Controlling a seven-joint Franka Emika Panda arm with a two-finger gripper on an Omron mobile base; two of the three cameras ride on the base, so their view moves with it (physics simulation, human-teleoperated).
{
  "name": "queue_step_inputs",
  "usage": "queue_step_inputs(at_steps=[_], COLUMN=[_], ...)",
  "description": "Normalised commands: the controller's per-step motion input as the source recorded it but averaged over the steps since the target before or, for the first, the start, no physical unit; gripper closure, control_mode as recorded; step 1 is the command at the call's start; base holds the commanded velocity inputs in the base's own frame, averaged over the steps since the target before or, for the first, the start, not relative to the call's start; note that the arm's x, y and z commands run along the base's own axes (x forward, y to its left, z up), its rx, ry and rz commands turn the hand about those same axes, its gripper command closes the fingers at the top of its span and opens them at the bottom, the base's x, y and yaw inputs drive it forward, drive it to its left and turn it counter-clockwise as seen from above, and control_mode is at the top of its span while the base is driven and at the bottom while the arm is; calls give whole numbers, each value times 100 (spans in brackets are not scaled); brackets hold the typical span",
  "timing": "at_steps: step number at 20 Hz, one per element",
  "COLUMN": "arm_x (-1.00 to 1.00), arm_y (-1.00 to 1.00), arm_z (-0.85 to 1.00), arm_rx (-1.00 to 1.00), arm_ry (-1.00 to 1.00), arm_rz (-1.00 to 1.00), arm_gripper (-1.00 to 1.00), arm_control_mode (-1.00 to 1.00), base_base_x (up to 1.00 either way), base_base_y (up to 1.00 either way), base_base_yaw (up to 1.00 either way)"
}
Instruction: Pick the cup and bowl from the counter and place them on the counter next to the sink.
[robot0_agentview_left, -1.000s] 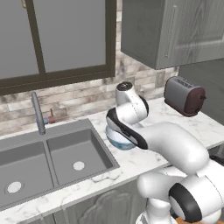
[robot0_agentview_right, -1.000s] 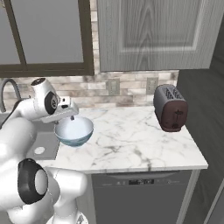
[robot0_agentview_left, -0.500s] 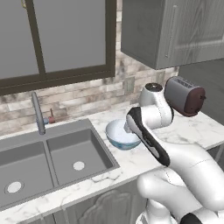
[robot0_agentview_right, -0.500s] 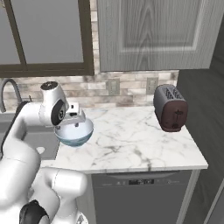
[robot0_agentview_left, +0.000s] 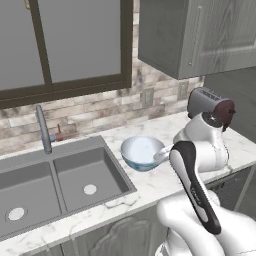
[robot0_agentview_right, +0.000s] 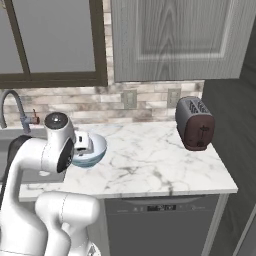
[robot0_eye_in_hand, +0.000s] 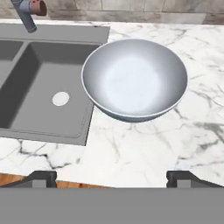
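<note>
The arm has swung back from over the bowl (robot0_eye_in_hand: 134, 78), leaving it on the counter (robot0_eye_in_hand: 144, 148) just beside the sink (robot0_eye_in_hand: 39, 87), at its 3 o'clock. The gripper (robot0_eye_in_hand: 111, 177) hangs empty, tips wide apart. That looks like the bowl delivered. A toaster (robot0_agentview_right: 195, 122) stands well apart at 3 o'clock, nothing obstructing.

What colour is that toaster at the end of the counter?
The toaster is dark maroon-brown with a grey metal top; the right base view shows it best.
</note>
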Motion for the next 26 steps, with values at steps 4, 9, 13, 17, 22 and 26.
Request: queue_step_inputs(at_steps=[4, 9, 13, 17, 22, 26], arm_x=[-55, -35, -34, -19, 0, 0], arm_y=[-9, -17, -13, -3, 0, 0], arm_z=[29, 47, 7, 0, 0, 0], arm_rx=[3, 0, 0, 0, 0, 0], arm_ry=[-6, 8, 3, 0, 0, 0], arm_rz=[1, 0, 0, 0, 0, 0], arm_gripper=[-100, -100, -100, -100, -100, -100], arm_control_mode=[-100, -100, -100, -100, -100, -100], base_base_x=[0, 0, 0, 0, 0, 0], base_base_y=[0, 0, 0, 0, 0, 0], base_base_yaw=[0, 0, 0, 0, 0, 0])
